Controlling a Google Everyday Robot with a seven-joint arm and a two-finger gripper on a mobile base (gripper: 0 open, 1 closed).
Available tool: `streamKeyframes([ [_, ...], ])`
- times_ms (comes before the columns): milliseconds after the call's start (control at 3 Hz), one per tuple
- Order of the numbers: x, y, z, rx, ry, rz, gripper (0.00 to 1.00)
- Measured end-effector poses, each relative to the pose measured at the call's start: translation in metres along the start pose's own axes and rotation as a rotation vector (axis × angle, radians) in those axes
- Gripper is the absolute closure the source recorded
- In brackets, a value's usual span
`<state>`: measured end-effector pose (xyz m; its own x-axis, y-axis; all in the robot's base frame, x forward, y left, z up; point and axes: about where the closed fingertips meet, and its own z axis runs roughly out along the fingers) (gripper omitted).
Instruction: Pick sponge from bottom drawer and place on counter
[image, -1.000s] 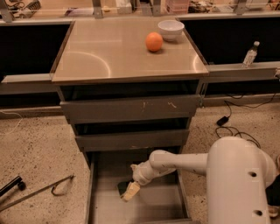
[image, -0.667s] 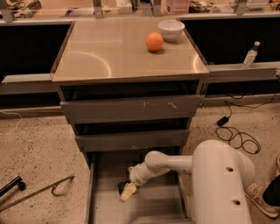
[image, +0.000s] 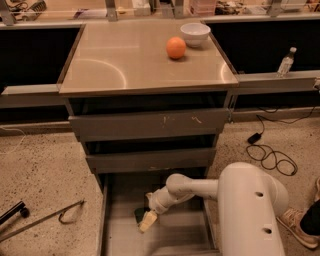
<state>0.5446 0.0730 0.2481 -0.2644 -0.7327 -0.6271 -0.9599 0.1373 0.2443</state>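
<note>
The white arm (image: 200, 187) reaches down into the open bottom drawer (image: 122, 237). Its gripper (image: 148, 221) is low over the drawer floor, right at a dark patch that seems to be the sponge (image: 139, 214). Whether it has hold of the sponge cannot be told. On the counter (image: 115, 60), an orange (image: 176, 48) sits just beside a white bowl (image: 195, 34).

Dim drawer (image: 119, 231) w/ gripper (image: 148, 220); counter (image: 140, 55) glare.

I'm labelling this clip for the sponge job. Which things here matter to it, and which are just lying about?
Part of the job: sponge, down in the bottom drawer; the gripper, right beside it; the counter.
Lying about: orange, white bowl, water bottle, floor cable.
</note>
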Motion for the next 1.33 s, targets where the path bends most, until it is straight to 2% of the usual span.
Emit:
streamKeyframes([
  [667,0.005,-0.027,0.026,0.070,0.059,-0.006,0.00],
  [1000,0.018,-0.045,0.035,0.098,0.055,0.017,0.00],
  [1333,0.043,-0.054,0.044,0.091,0.033,0.057,0.00],
])
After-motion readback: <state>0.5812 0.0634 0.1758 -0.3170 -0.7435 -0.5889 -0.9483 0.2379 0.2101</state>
